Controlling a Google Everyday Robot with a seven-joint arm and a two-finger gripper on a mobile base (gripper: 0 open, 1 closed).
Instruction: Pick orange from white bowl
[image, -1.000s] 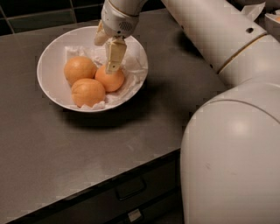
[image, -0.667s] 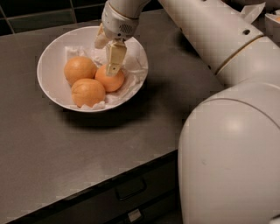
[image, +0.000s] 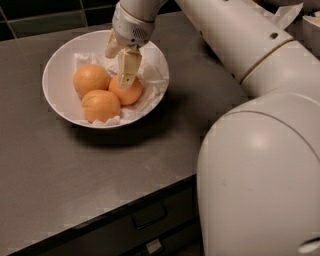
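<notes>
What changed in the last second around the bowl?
Nothing clear. The hand still hangs low in the white bowl, right at the top of the smaller orange, with no visible lift. The back pale orange, the front pale orange, the paper lining and the bowl sit where they were.

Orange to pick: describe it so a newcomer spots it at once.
On the dark countertop sits a white bowl lined with paper, holding three fruits. The orange to pick is the rightmost one, directly under the gripper, with one jaw across its top. It is smaller and deeper in colour than its two paler neighbours.
</notes>
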